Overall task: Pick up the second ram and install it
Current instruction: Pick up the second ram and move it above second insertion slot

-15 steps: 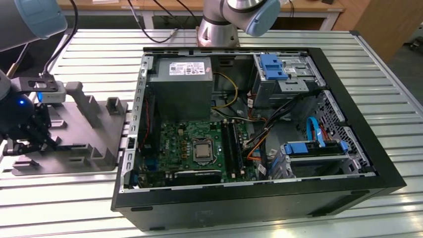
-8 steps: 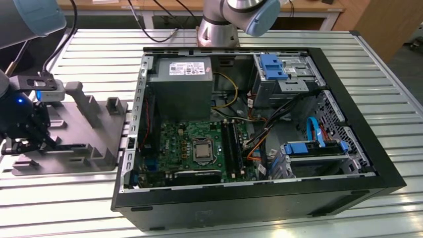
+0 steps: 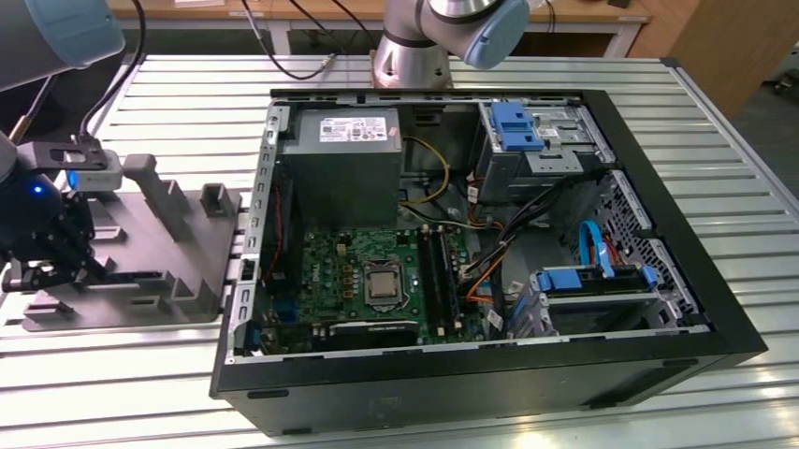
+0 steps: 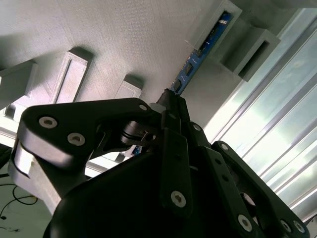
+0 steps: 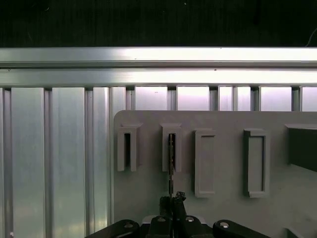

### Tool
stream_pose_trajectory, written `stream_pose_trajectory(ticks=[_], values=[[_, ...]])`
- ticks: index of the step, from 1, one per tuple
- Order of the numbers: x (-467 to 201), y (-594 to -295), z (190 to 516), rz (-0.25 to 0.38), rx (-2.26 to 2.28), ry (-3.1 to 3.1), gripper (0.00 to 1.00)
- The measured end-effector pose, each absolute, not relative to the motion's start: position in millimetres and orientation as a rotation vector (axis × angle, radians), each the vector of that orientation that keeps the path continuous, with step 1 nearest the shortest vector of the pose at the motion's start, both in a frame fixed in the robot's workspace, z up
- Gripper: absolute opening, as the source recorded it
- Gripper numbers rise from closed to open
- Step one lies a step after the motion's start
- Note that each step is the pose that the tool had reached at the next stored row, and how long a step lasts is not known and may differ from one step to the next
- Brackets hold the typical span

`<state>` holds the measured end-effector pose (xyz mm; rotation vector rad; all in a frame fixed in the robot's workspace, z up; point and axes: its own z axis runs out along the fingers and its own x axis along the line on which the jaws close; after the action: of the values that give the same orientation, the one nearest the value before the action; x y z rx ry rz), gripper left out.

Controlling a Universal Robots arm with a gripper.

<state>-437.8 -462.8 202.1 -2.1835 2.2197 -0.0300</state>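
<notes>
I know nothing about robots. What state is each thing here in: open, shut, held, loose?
pincer: shut on the second ram.
second ram: gripped, with one end sitting in a slot of the grey holder.
grey holder: lying flat on the slatted table.
computer case: lying on its side, open, insides exposed.

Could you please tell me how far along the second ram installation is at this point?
Done: the gripper is at the grey fixture plate, outside the computer case. In hand: it is closed on the second ram, which stands in its holder slot on the plate. Left: the ram is not yet lifted out or seated in the motherboard's memory slots.
</notes>
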Motion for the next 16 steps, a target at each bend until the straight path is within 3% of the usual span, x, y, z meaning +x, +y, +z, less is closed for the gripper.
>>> stream_pose_trajectory(ticks=[16], values=[[-437.8,-462.8,229.5,-0.030,-2.183,2.220,0.13]])
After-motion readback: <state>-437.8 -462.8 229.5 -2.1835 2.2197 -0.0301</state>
